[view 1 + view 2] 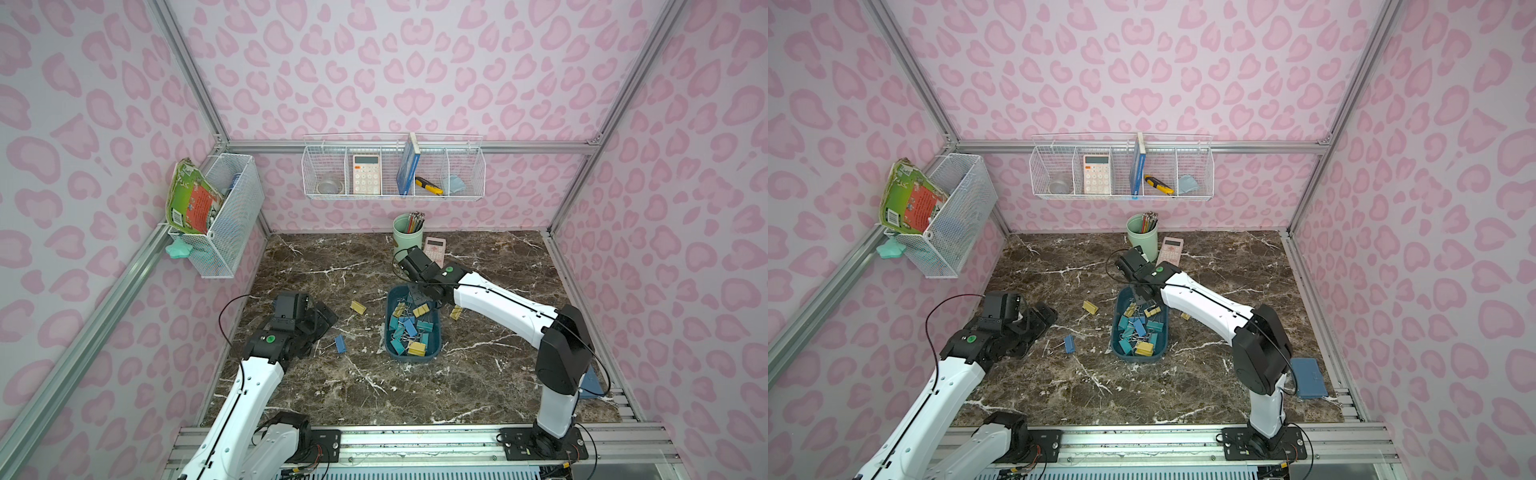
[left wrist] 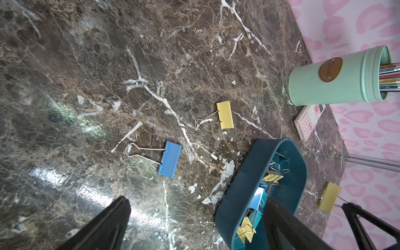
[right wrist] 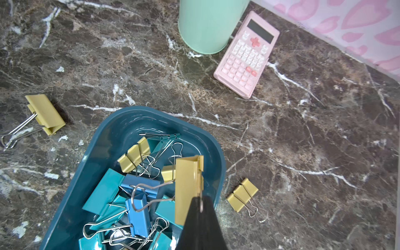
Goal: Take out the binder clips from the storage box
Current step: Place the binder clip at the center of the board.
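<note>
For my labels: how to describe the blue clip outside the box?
On the marble table, find the teal storage box near the middle. Left of it lies one blue binder clip; the other loose clips are yellow.

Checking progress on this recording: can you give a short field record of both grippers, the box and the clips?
right gripper: shut on held clip, yellow, over the box
left gripper: open, empty, apart from the box
pile: many clips inside the box
out on table: blue clip, two yellow clips
task: unfinished
</note>
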